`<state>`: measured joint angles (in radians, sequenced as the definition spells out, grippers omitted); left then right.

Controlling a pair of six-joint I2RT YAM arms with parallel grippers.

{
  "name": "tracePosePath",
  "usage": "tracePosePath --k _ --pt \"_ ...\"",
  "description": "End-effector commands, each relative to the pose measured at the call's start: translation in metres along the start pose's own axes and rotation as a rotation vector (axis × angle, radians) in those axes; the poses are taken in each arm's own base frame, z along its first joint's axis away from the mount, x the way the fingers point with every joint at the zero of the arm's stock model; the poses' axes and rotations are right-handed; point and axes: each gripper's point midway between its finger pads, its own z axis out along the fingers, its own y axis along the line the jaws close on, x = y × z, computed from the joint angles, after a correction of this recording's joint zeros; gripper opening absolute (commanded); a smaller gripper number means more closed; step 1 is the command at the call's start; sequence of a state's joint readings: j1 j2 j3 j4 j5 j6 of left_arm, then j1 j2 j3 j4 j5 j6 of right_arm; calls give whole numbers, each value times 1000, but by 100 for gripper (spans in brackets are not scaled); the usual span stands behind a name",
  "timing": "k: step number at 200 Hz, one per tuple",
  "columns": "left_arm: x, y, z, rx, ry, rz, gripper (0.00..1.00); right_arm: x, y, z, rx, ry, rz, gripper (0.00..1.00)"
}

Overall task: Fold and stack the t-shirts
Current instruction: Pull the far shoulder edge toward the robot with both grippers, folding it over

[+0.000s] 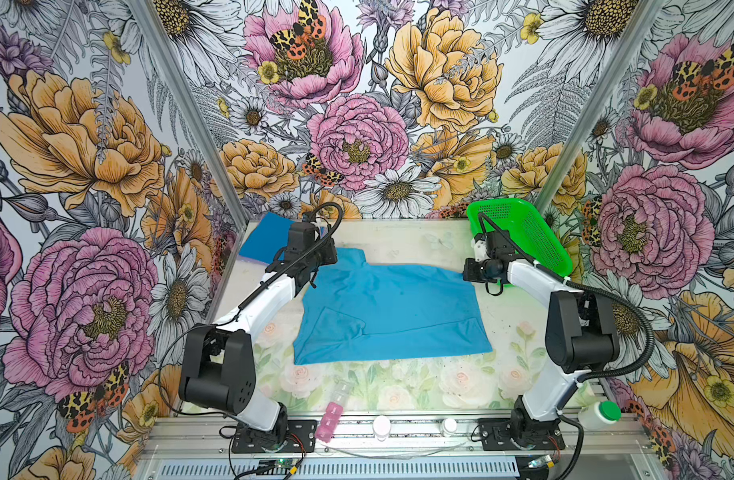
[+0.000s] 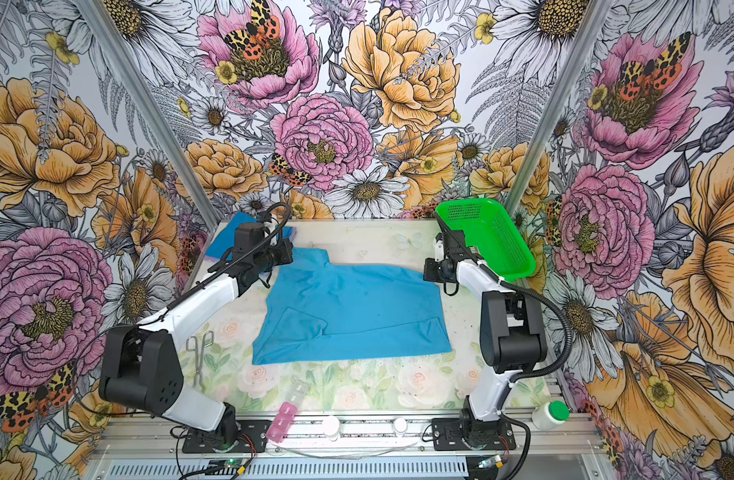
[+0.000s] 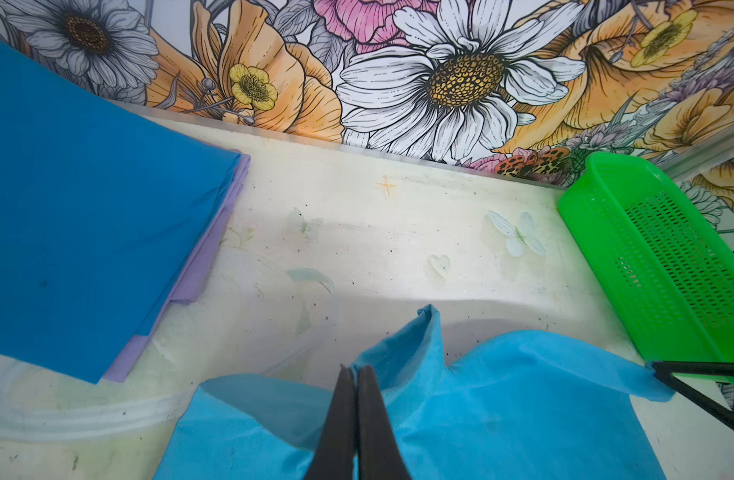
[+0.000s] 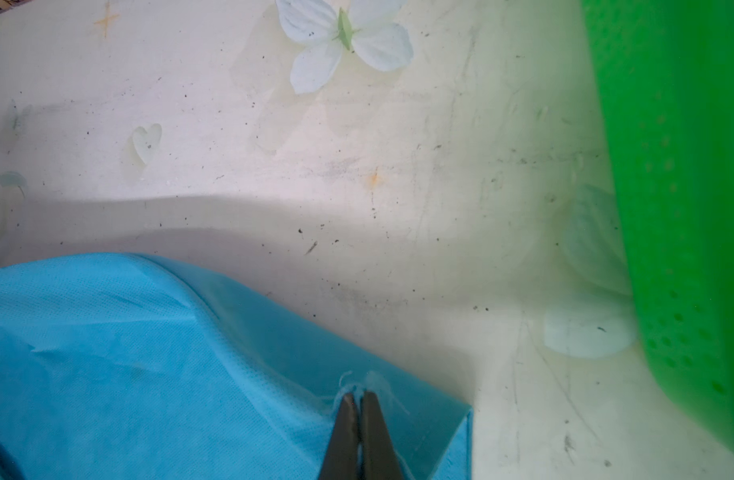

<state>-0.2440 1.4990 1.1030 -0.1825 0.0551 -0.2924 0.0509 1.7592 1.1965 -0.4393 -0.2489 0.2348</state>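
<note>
Pinching teal t-shirt (image 1: 390, 307) far edge, left hand (image 3: 355, 370) and right hand (image 4: 360, 397) both clamped closed; shirt spread mid counter (image 1: 398, 237). Left arm (image 1: 274, 291) half-hides folded blue shirt (image 1: 265, 241) atop lavender shirt (image 3: 199, 270), far-left corner.

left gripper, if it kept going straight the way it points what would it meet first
Past the teal t-shirt it pinches, the left gripper would likely meet bare table, then the floral back wall; depth is unclear.
</note>
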Motion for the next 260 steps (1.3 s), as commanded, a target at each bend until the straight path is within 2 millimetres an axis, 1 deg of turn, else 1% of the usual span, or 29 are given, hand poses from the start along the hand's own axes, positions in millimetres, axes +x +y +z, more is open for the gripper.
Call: tracePosePath --k 1,36,55,66,98,122,154,178,207,227,245,260 --pt "8 4 -18 -41 -26 -17 0 -12 12 -18 -44 -80 -3 0" --pt "35 8 -47 -67 -20 -15 0 4 11 -32 -43 -90 7 0" --pt "52 15 -61 -85 -16 -29 0 13 11 -40 -42 -95 11 0" --pt "58 17 -71 -94 -28 -36 0 19 9 -44 -33 -100 18 0" --pt "74 25 -97 -107 -38 -55 0 27 9 -54 -31 -113 27 0" --pt "85 20 -112 -81 -44 -53 0 36 11 -61 -43 -122 36 0" --pt "105 16 -119 -54 -20 -65 0 47 14 -66 -60 -126 43 0" --pt "117 14 -122 -47 -5 -71 0 54 7 -67 -22 -127 42 0" --pt "130 8 -129 -26 1 -70 0 58 -3 -66 26 -135 54 0" --pt "138 7 -133 -30 13 -67 0 60 -10 -67 59 -151 72 0" --pt "146 16 -136 -69 17 -63 0 64 -11 -66 58 -163 84 0" --pt "151 19 -137 -73 24 -70 0 71 -11 -62 46 -159 101 0"
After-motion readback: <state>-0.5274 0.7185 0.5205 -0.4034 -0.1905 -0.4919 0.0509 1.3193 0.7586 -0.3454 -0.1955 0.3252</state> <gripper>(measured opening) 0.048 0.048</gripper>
